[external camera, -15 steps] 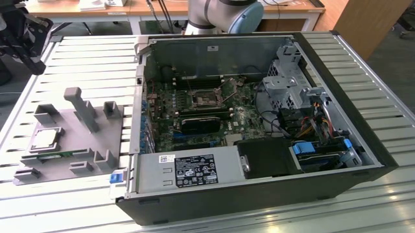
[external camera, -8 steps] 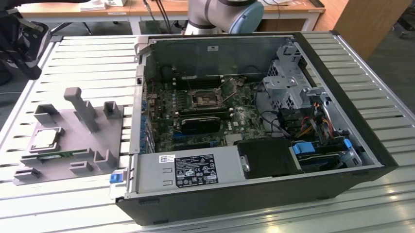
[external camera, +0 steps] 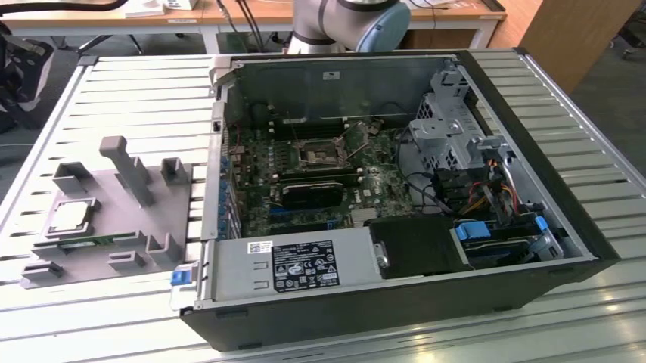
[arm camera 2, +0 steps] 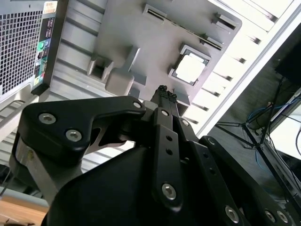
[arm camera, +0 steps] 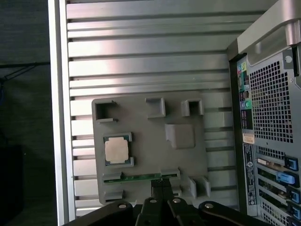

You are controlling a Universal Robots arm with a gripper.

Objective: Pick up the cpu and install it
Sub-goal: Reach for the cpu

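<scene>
The cpu (external camera: 69, 217) is a flat square chip with a silver top, lying in a raised pocket of the grey fixture plate (external camera: 106, 193) at the exterior view's left. Both wrist views look down on the cpu (arm camera 2: 190, 69) (arm camera: 116, 150) from well above. My gripper (arm camera 2: 164, 92) (arm camera: 161, 183) hovers high over the fixture, off to one side of the chip, with its black fingertips pressed together and nothing between them. The open computer case (external camera: 404, 189) lies beside the fixture, and the motherboard's empty socket (external camera: 318, 153) shows inside it.
A green memory stick (arm camera: 141, 177) sits in a slot on the fixture beside the cpu. Grey posts (external camera: 126, 166) rise from the fixture plate. Inside the case are a black block (external camera: 311, 193), a drive cage (external camera: 449, 125) and cables. The slatted metal table (external camera: 131, 91) surrounds everything.
</scene>
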